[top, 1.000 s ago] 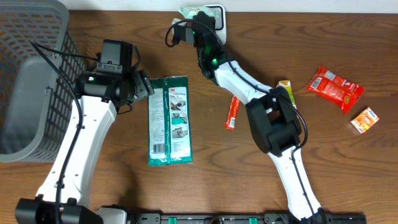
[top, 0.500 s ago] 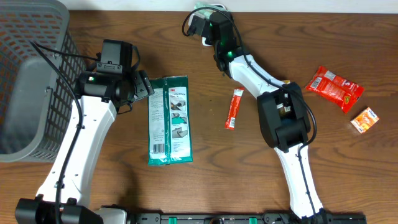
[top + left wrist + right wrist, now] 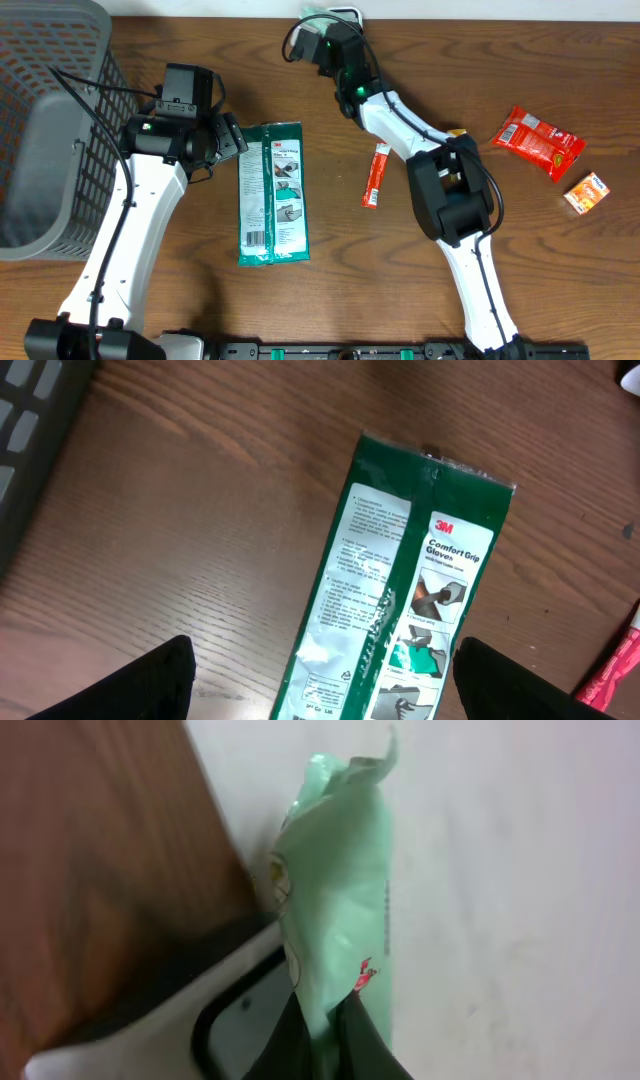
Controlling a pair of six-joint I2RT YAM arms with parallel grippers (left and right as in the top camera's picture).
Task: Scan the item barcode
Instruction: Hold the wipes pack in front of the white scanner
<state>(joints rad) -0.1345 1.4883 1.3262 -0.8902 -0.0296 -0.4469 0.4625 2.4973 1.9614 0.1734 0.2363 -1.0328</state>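
Note:
A light green packet hangs pinched in my right gripper, which is shut on its lower edge. It is held against a white scanner with a dark window at the table's far edge. From overhead, the right gripper and packet sit beside the scanner. My left gripper hovers open just left of a dark green 3M glove pack that lies flat. In the left wrist view, that pack shows between the spread fingers, untouched.
A grey mesh basket fills the left side. A red stick sachet, a yellow-green item, a red packet and a small orange packet lie to the right.
The right gripper swung right with the light green packet, then came back a little left at the scanner. The left arm and the glove pack have not moved.

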